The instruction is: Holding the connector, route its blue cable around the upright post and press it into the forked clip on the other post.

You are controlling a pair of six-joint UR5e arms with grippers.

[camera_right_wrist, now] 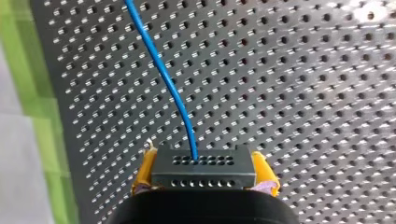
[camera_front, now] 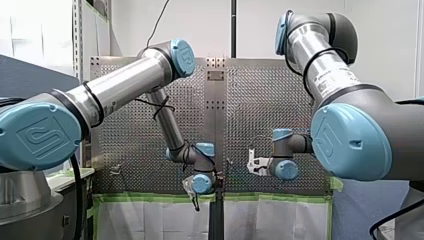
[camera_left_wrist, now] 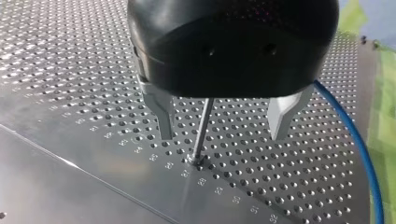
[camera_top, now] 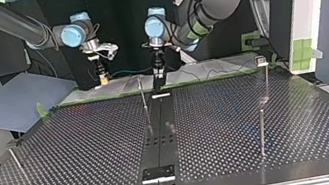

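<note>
Clenching on the connector, my right gripper (camera_right_wrist: 204, 161) is pressing its soft yellow pads (camera_right_wrist: 264, 170) against the block's two short ends. The connector (camera_right_wrist: 204, 176) is showing as a matte black rectangular piece, with rows of small round holes along its face and edge. Its blue cable (camera_right_wrist: 162, 72), thin, smooth and glossy, is rising out of one hole and curving away over the table (camera_right_wrist: 303, 93), a dull grey metal sheet punched with a regular grid of holes. A strip of green tape (camera_right_wrist: 28, 93) is lining the sheet's edge beside the gripper.

My left gripper (camera_left_wrist: 222, 136) is hanging released, its two tapered bare-metal fingers (camera_left_wrist: 163, 116) spread apart under a rounded black housing (camera_left_wrist: 233, 46). A slim, shiny steel post (camera_left_wrist: 201, 128) is standing upright between those fingers, touching neither, seated in the table. The cable is running past one finger's outer side, apart from it. At the top view's right, a second post (camera_top: 266, 80) is carrying a small pale clip (camera_top: 261, 60) at its tip, well apart from both grippers.
</note>
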